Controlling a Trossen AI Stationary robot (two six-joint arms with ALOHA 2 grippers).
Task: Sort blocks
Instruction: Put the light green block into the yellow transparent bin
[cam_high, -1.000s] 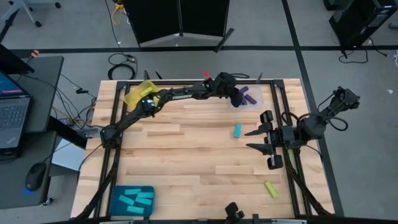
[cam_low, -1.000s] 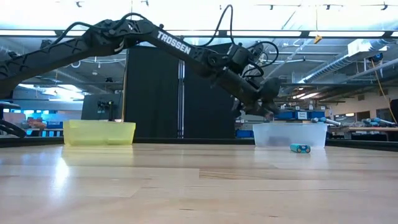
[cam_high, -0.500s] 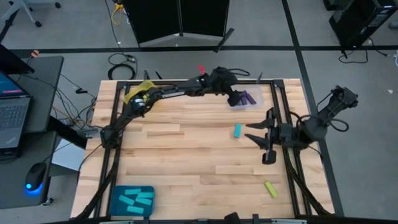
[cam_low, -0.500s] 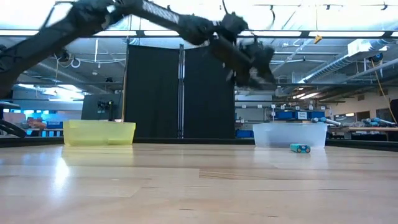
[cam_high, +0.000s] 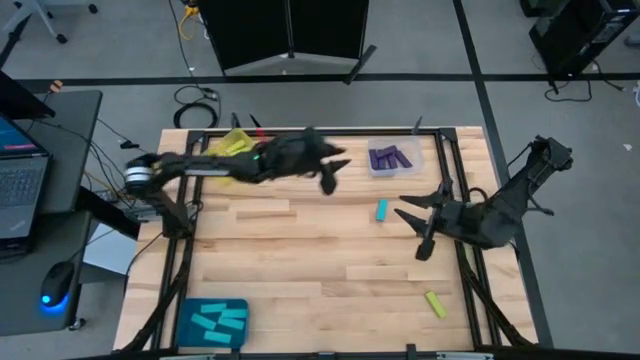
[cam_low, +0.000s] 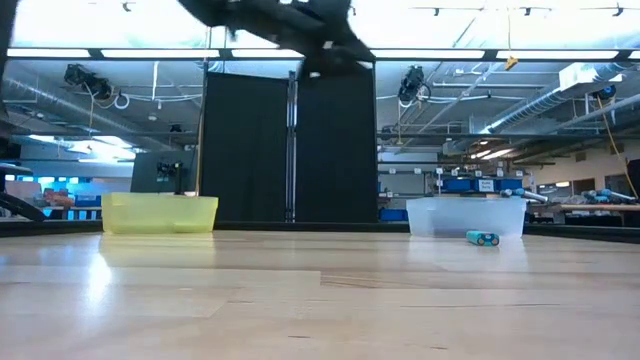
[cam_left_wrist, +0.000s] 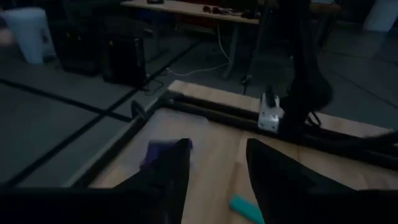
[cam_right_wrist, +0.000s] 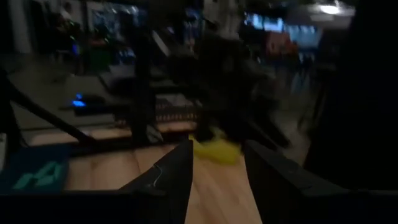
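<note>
High view: two blocks are left loose, a cyan block (cam_high: 381, 209) mid-table and a yellow-green block (cam_high: 435, 304) near the right edge. Left gripper (cam_high: 331, 176) and right gripper (cam_high: 418, 226) are seen parted, empty. Collision could be risked if both reach.

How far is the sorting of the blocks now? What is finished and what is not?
Mostly done. Purple blocks lie in the clear tray, cyan blocks in the teal tray. Nothing is in hand: the left gripper and the right gripper both show an empty gap. Left on the table: one cyan block and one yellow-green block.
</note>
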